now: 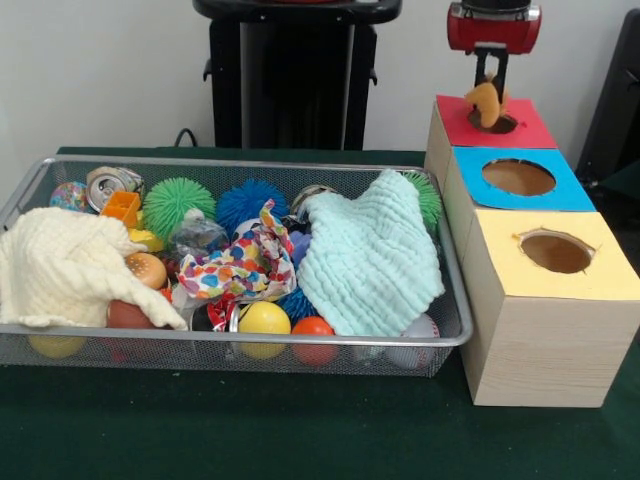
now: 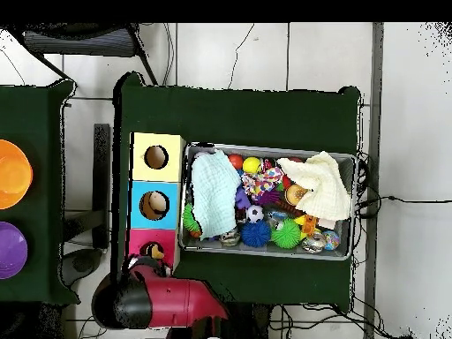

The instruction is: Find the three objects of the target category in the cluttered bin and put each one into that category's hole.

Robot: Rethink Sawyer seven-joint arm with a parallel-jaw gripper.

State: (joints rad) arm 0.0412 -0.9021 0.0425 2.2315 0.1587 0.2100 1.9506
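My claw [image 1: 489, 92] hangs right over the red box [image 1: 520, 125], clamped on a small orange-yellow toy [image 1: 484, 100] that dangles just above the red box's hole [image 1: 493, 123], its lower end at the rim. From overhead, the toy [image 2: 157, 253] sits at that same hole, with my red arm [image 2: 163, 300] beside it. Next along the row are the blue box [image 1: 560, 180] and the yellow box [image 1: 590, 262], both holes uncovered. The wire bin [image 1: 240, 345] stands on the green worktop [image 1: 300, 430] just beside the boxes, crammed with a mint cloth [image 1: 370, 265], a cream cloth [image 1: 60, 270], spiky balls, a dotted rag [image 1: 240, 265] and a crushed can [image 1: 108, 185].
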